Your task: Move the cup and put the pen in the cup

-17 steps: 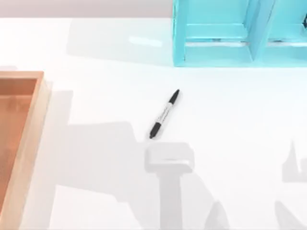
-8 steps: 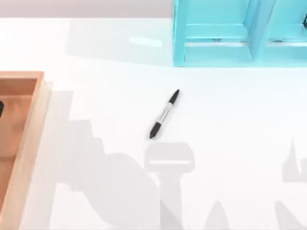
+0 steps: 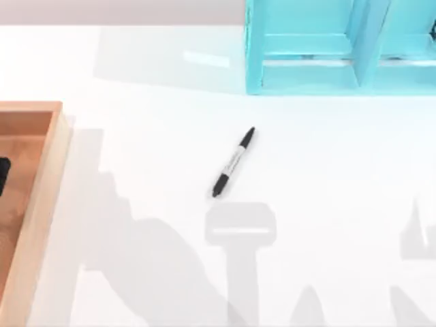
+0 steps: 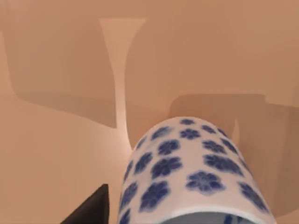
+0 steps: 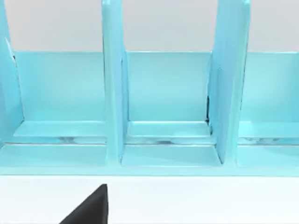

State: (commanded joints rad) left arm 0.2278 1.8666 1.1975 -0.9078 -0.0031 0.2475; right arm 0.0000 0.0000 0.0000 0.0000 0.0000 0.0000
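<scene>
Item one, the pen (image 3: 234, 162): slim black marker with a pale grey middle, lying flat on the white desk (image 3: 136, 82) near its centre, slanted so one black end points toward the far right corner and the other toward the near left; nothing touches it. Item two, the cup (image 4: 191, 172): white with blue flowers, seen close under the left wrist camera against the bare wooden floor of the tray (image 3: 41, 197), which sits at the desk's left edge; whether the cup is upright or tilted cannot be told. Item three, the left gripper (image 3: 3, 176): a small dark shape at the top view's left border, over the tray; one dark finger (image 4: 91, 210) shows just beside the cup's wall, but whether the fingers are spread or pinching the cup cannot be told. Item four, the right gripper (image 5: 88, 207): parked, facing the blue divided rack (image 5: 163, 107) at the desk's far right corner; its fingers' state cannot be told. Step in hand, as a judgement: the cup part of the task, with the left arm at the cup in the tray; the pen part is not yet begun. The next move likely calls for a sure hold on the cup, then carrying it out over the tray wall to open desk near the pen, set mouth up.
</scene>
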